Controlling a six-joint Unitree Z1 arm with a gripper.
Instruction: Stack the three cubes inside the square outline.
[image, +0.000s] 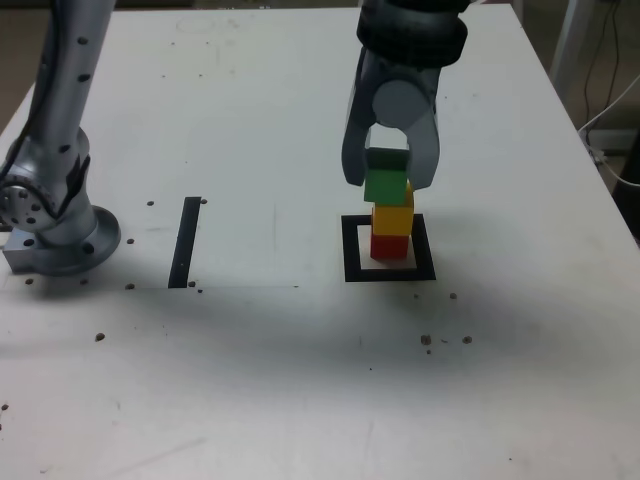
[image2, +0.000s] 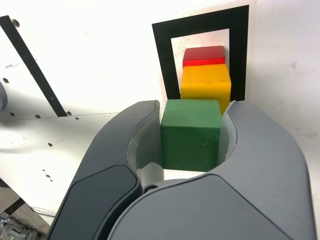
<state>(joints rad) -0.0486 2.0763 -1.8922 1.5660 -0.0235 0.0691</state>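
The red cube (image: 390, 246) stands inside the square outline (image: 351, 250) on the white table. On it sits the yellow cube (image: 393, 218). The green cube (image: 386, 186) is on top of the yellow one, shifted a little toward the exterior view's left. My gripper (image: 388, 176) comes down from above and is shut on the green cube, one finger on each side. The wrist view shows the green cube (image2: 191, 134) pressed between my fingers (image2: 131, 150), with the yellow cube (image2: 205, 84), the red cube (image2: 203, 55) and the square outline (image2: 165, 60) beyond it.
A straight black strip (image: 186, 242) lies on the table to the exterior view's left of the outline; the wrist view also catches this strip (image2: 30, 65). The arm's base (image: 60, 235) stands at the far left. Cables (image: 615, 110) hang past the table's right edge.
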